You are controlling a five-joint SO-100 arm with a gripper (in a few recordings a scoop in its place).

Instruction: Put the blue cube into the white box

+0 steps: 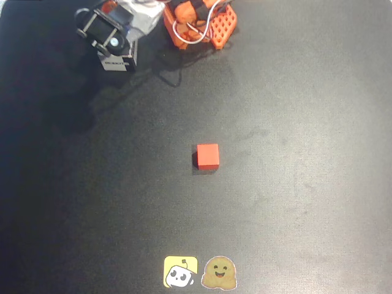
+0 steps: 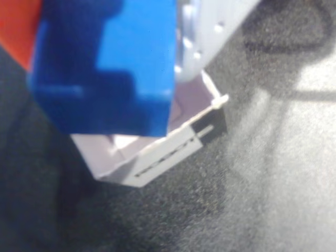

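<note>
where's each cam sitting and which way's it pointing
Overhead view: fixed above the black mat, looking straight down; the red cube lies mid-mat, two stickers at the bottom edge, the orange arm at the top.
Wrist view: rides on the arm, looking down past the blue cube, held close to the lens above the white box; an orange finger shows at top left.
Shared: the white box and the black mat.

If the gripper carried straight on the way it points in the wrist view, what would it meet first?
Most likely the white box: the blue cube, apparently held in the jaws, hangs over the box's open top, so the cube would probably reach the inside first. Depth is blurred, so the gap is unclear.
</note>
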